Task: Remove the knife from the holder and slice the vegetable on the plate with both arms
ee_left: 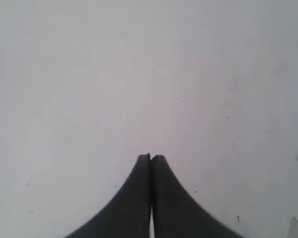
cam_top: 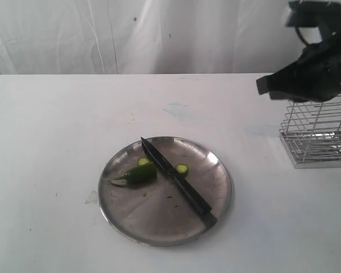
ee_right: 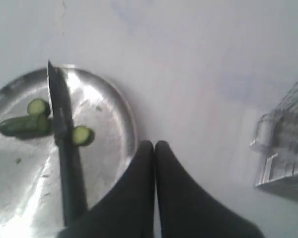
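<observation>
On plate, knife lies flat across middle, pepper against blade, one cut slice each side; both jaws pressed together, holding nothing; left over bare worktop, right arm above holder; slicing looks done; draw your arms away high, clear of holder and plate rim.
</observation>
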`<state>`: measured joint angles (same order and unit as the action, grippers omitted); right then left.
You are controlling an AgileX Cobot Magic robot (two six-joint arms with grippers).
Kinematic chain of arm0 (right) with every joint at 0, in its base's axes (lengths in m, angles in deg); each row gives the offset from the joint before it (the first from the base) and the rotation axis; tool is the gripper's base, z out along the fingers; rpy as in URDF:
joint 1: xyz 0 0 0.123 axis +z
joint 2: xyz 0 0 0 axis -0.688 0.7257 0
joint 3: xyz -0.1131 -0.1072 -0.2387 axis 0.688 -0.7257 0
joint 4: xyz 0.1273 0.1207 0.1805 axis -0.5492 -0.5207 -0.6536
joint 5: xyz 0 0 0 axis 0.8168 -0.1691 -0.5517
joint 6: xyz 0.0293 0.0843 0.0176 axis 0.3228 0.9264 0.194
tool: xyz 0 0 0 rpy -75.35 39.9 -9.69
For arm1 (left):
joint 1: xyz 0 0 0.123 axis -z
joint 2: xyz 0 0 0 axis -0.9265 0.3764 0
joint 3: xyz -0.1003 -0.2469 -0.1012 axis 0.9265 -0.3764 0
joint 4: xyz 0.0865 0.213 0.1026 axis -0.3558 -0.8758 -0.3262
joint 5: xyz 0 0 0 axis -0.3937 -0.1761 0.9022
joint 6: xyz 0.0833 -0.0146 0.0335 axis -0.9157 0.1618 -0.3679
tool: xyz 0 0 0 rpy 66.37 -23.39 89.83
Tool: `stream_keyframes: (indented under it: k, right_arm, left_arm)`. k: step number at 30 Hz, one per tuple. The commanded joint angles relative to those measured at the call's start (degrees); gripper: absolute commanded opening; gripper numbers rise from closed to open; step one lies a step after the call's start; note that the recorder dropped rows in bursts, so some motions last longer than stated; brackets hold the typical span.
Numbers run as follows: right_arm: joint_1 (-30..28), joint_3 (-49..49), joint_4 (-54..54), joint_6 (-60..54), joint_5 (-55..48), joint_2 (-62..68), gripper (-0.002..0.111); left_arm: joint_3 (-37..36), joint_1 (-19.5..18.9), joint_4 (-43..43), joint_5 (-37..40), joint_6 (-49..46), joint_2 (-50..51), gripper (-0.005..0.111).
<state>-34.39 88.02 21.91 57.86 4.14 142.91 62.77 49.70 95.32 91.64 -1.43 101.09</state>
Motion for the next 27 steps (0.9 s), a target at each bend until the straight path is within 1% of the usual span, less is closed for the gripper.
stream_keyframes:
  k: [1, 2, 3, 4, 7, 8, 10, 12, 13, 14, 15, 18, 20, 24, 27]
  right_arm:
    - [-3.61, -1.5, 18.49, 17.33, 6.2, -10.87, 0.0]
    - [-4.54, -2.91, 24.25, 26.6, 7.8, -14.58, 0.0]
    - [-4.55, -3.9, 28.08, 31.4, 8.88, -16.95, 0.0]
    - [-4.55, -5.12, 29.67, 34.56, 10.38, -20.18, 0.0]
    - [-4.42, -8.74, 30.64, 34.23, 11.74, -30.54, 0.0]
    - [-4.42, -9.73, 31.84, 34.17, 12.45, -33.39, 0.0]
    - [-4.42, -13.7, 33.67, 34.17, 16.33, -41.23, 0.0]
    - [-4.42, -19.1, 34.17, 34.09, 20.84, -47.93, 0.0]
    - [-4.42, -21.83, 35.29, 34.09, 23.7, -50.9, 0.0]
    - [-4.42, -24.26, 35.18, 34.09, 26.19, -52.71, 0.0]
    - [-4.42, -26.15, 35.18, 34.09, 28.87, -54.58, 0.0]
    - [-4.42, -28.25, 35.18, 34.34, 31.45, -56.49, 0.0]
    - [-4.42, -28.56, 35.18, 34.34, 31.86, -56.86, 0.0]
    - [-4.42, -28.56, 35.18, 34.71, 30.01, -56.86, 0.0]
    - [-4.42, -28.56, 35.18, 34.71, 28.88, -56.86, 0.0]
  left_arm:
    - [-6.45, -2.31, -3.74, -5.44, 4.08, -6.78, 0.0]
    - [-9.8, -2.2, -3.49, -10.35, 6.12, -10.36, 0.0]
    - [-11.46, -2.19, -3.49, -12.69, 6.72, -12.12, 0.0]
    - [-13.9, -2.19, -3.38, -14.96, 7.13, -14.97, 0.0]
    - [-17.59, -1.79, -3.38, -13.71, 9.88, -21.86, 0.0]
    - [-18.46, -1.45, -3.38, -14.5, 10.33, -23.94, 0.0]
    - [-20.56, 0.96, -3.38, -17.05, 10.98, -30.8, 0.0]
    - [-22.52, 6.08, -3.38, -18.78, 10.98, -37.18, 0.0]
    - [-23.18, 8.9, -3.71, -19.74, 9.34, -40.41, 0.0]
    - [-23.62, 10.64, -3.71, -20.63, 7.98, -43.05, 0.0]
    - [-23.63, 12.4, -3.71, -20.7, 7.64, -45.68, 0.0]
    - [-23.63, 14.24, -3.71, -20.02, 6.13, -51.35, 0.0]
    - [-23.63, 14.36, -3.85, -18.11, 5.09, -54.03, 0.0]
    - [-23.63, 14.45, -3.85, -10.87, 5.23, -57.39, 0.0]
    - [-23.63, 14.45, -3.85, -8.51, 5.23, -58.4, 0.0]
